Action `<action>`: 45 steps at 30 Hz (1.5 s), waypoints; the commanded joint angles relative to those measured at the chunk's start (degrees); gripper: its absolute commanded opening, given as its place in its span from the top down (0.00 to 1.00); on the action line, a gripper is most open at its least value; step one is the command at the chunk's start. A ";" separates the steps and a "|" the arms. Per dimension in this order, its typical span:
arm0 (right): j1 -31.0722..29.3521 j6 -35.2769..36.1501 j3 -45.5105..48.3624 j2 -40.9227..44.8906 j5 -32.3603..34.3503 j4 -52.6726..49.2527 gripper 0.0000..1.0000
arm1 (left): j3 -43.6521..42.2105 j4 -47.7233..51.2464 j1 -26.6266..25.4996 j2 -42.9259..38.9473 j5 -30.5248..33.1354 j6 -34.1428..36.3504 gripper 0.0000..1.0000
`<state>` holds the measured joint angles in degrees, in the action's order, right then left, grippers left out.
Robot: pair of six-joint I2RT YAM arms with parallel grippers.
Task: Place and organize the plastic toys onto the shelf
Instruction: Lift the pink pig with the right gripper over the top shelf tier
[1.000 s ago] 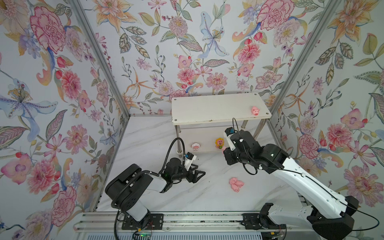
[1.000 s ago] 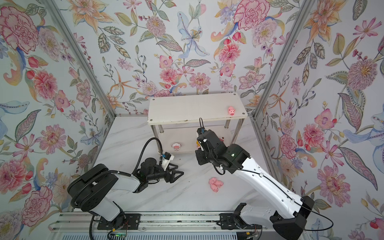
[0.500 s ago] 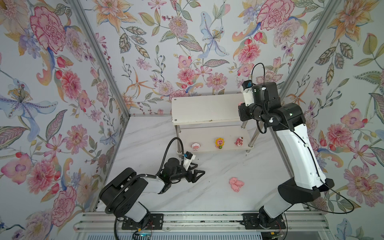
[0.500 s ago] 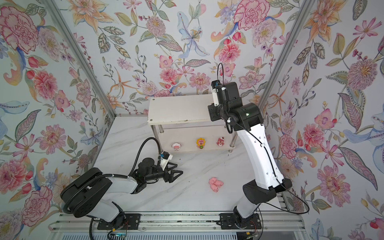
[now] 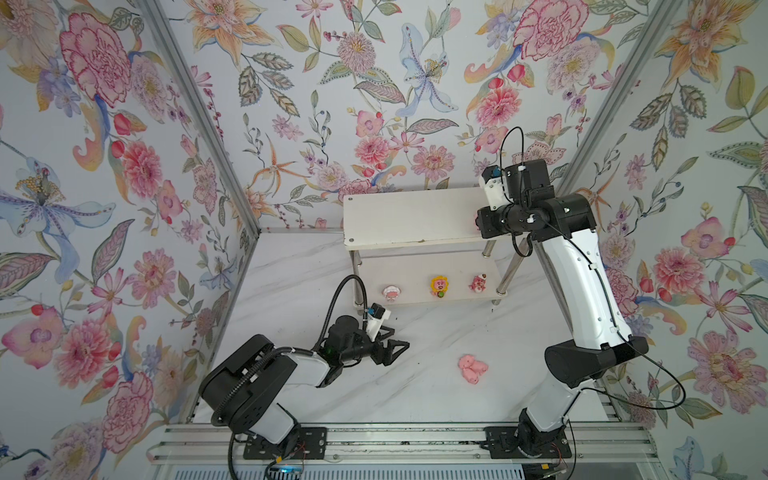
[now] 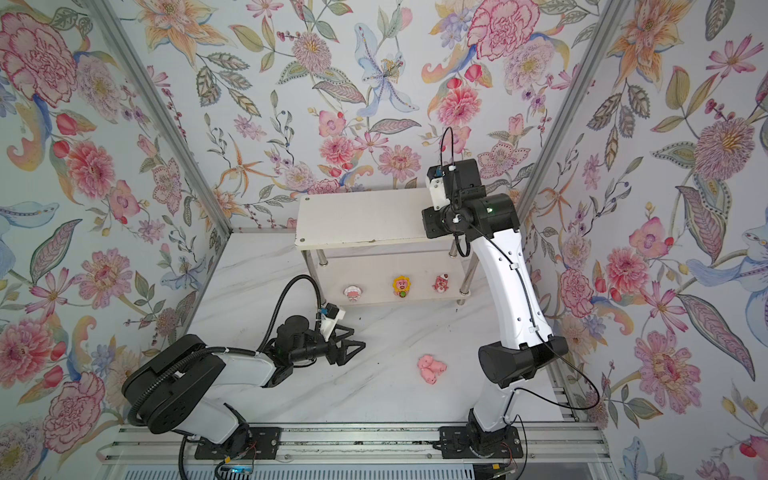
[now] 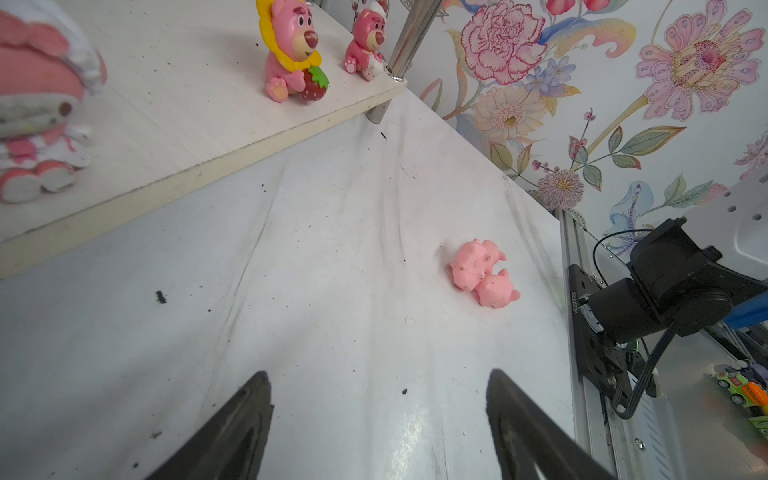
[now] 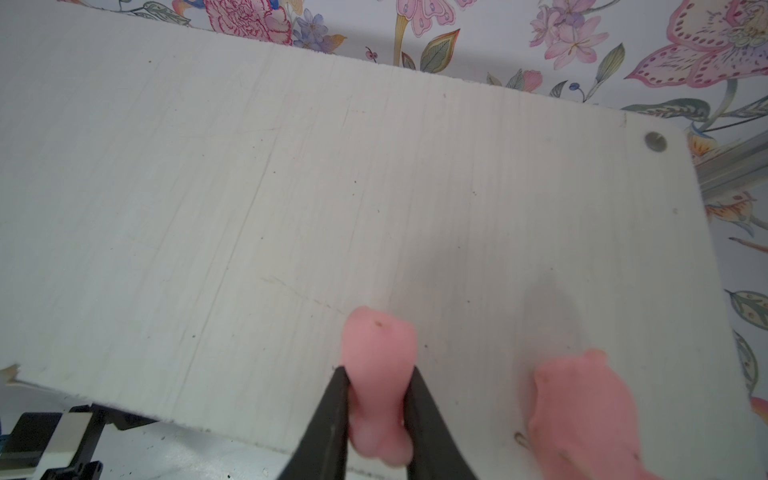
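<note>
Left arm low and folded, forearm near level. Left hand [image 7: 378,374] fingers spread wide, empty. Right arm raised tall, wrist bent downward. Right hand [image 8: 376,374] fingers pinch a pink pig [image 8: 379,345].

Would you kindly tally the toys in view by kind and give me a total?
Pale pink pigs: 5 (one in the jaws of the right gripper, one beside it on the shelf, seemingly three heaped on the table)
Dark pink bear: 1
Sunflower bear: 1
White-pink figurine: 1
Total: 8
</note>
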<state>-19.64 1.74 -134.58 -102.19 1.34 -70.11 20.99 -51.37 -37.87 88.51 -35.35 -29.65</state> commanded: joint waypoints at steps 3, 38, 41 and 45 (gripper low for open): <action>0.00 0.11 0.59 -0.46 -2.68 -1.46 0.76 | 0.95 -1.39 0.58 0.52 0.22 -0.68 0.18; 0.55 -0.04 1.35 -0.36 -4.16 -1.00 0.69 | 1.61 -0.22 0.72 2.20 -0.07 -0.76 0.18; 0.31 -0.07 2.25 0.29 -4.56 -0.82 0.69 | 1.68 -0.22 0.71 2.20 -0.07 -0.81 0.18; -0.10 0.03 2.83 1.07 -5.18 -0.64 0.69 | 1.43 -0.57 0.83 2.10 -0.07 -1.20 0.18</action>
<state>-19.35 1.72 -132.64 -102.78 -2.61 -69.80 21.54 -51.51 -37.87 90.78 -35.38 -30.11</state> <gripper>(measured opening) 0.313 0.823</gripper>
